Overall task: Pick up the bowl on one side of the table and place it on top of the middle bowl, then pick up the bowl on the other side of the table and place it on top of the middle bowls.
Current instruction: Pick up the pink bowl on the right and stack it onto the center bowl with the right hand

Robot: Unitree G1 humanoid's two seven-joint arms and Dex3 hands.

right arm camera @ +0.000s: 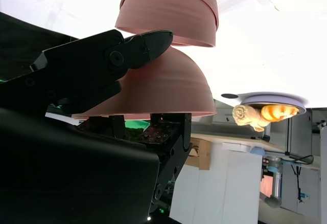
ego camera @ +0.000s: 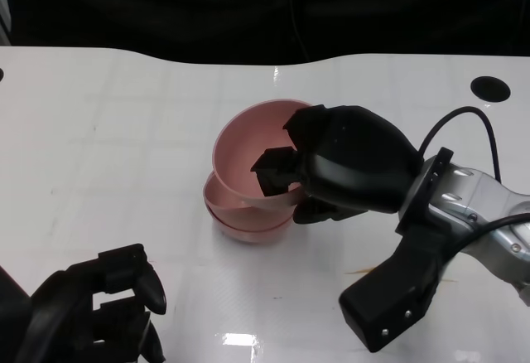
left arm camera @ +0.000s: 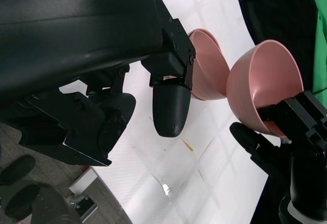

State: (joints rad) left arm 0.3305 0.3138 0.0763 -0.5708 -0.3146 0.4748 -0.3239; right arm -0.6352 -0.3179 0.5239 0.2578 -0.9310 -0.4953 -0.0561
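The left hand (ego camera: 91, 309) is hovering empty, fingers loosely apart, over the glossy white worktop (ego camera: 108, 131). At centre, two nested pink bowls (ego camera: 248, 218) are sitting stacked. The right hand (ego camera: 327, 168) is gripping a smooth, round pink bowl (ego camera: 248, 152) by its rim, tilted, just above the stack.

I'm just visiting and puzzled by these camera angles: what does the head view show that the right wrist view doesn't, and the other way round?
Only the head view shows the left hand, holding nothing. Only the right wrist view shows the room beyond the table, with a plate of toy food. Both show the right hand gripping the tilted pink bowl over the stacked bowls.
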